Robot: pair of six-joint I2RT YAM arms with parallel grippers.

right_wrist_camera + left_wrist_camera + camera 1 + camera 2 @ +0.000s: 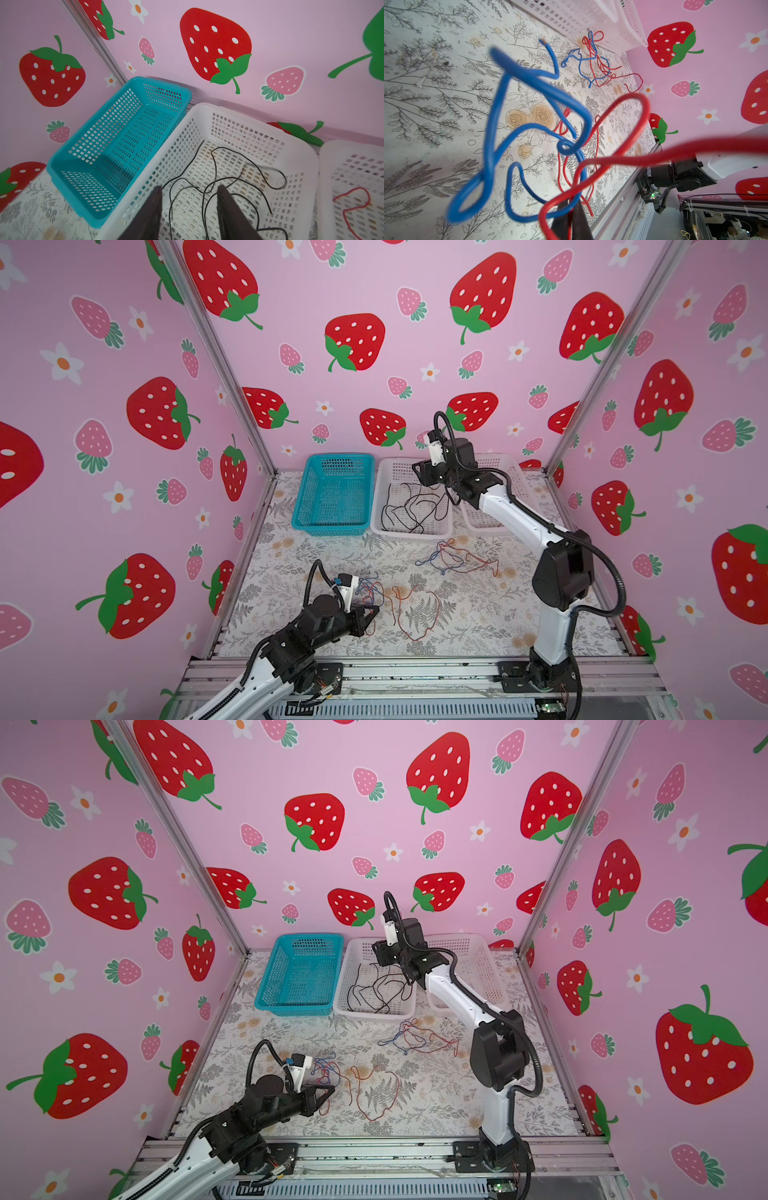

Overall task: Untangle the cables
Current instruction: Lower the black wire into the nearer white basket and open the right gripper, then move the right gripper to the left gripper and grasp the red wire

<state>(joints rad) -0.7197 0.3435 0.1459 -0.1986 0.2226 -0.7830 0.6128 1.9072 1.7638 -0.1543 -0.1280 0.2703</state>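
Right fingers hang over the middle white basket, well apart, nothing between them. Black cables lie loose in that basket. One strand is blurred, so we read this as a drop-off.

Left fingers are pinched tight on a blue-and-red knot, held low over the desk at the near left. A second red-blue tangle sits on the desk just in front of the white basket. Loose red cables lie between it and the left arm. One red cable is in the other white basket. We see nothing in the blue basket.

How we'd do it:
- Lift the right arm straight up before swinging, so the tips don't hook a black loop.
- Bring it to the left's knot and take one colour by a free end, not mid-loop.
- Keep the left pinch fixed and draw slowly away along the strand. A sideways yank probably cinches the crossing.
- If it binds, back off and try the other end.
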